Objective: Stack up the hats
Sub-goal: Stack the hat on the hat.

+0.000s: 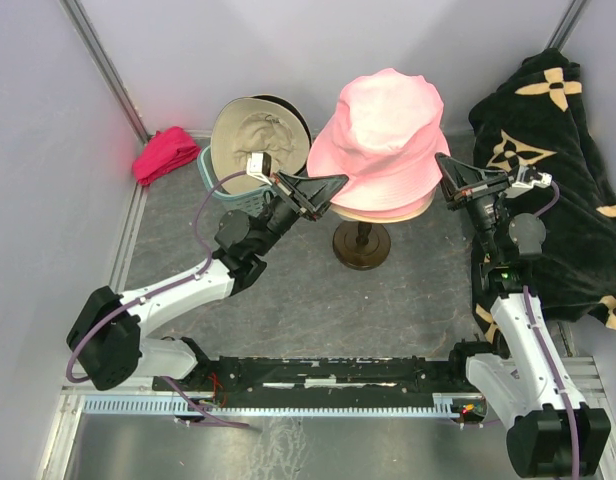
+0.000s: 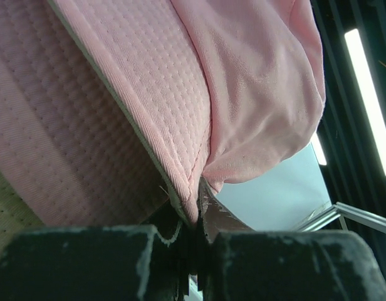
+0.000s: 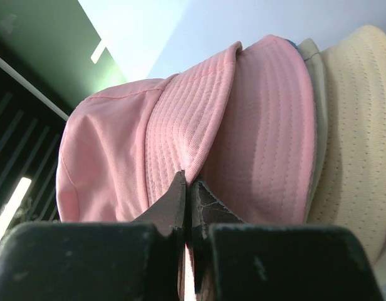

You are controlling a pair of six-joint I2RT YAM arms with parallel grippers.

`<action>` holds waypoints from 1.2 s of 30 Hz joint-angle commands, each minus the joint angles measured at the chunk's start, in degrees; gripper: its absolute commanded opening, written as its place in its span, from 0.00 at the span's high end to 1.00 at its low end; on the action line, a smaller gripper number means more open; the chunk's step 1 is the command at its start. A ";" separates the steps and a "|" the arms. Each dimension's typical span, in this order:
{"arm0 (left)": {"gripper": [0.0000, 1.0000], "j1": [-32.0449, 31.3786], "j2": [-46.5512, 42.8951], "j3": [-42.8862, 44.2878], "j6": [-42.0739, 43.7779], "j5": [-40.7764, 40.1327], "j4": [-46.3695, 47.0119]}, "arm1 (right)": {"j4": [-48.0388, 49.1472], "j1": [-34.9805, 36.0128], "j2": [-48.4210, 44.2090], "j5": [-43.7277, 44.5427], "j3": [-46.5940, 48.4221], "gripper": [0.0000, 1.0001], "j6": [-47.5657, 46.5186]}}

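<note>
A pink bucket hat (image 1: 386,140) sits over a cream hat (image 1: 393,211) on a dark wooden stand (image 1: 361,245) in the middle of the table. My left gripper (image 1: 336,185) is shut on the pink hat's left brim (image 2: 180,169). My right gripper (image 1: 446,168) is shut on its right brim (image 3: 199,150). The cream hat's brim shows under the pink one in the right wrist view (image 3: 356,144). A tan hat (image 1: 258,135) lies upturned in a teal basket at the back left.
The teal basket (image 1: 210,172) stands behind my left arm. A small magenta cloth (image 1: 165,154) lies at the back left corner. A large black cloth with beige flower marks (image 1: 553,170) covers the right side, beside my right arm.
</note>
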 commanded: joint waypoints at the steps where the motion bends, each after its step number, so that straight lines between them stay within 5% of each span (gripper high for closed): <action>1: 0.97 1.08 -1.66 -2.18 1.02 -0.58 -1.06 | -4.64 -1.88 -0.19 2.78 -2.82 0.98 -3.22; 4: 0.96 1.43 -1.88 -2.25 1.24 -0.86 -1.54 | -4.82 -2.16 -0.09 2.67 -2.26 0.98 -3.70; 10: 0.71 2.18 -2.08 0.14 2.82 -0.11 -2.44 | -5.39 -2.48 0.26 2.23 0.03 0.96 -4.32; 20: 0.49 3.57 -2.85 0.75 3.00 -0.61 -2.77 | -5.64 -2.48 1.08 1.16 3.07 0.80 -5.35; 27: 0.44 5.06 -5.02 -0.17 3.67 -0.86 -4.33 | -4.60 -2.46 1.14 1.33 3.48 0.64 -5.40; 36: 0.37 8.06 -7.19 -2.24 3.73 -1.29 -6.17 | -3.22 -2.63 1.21 1.59 3.07 0.61 -4.95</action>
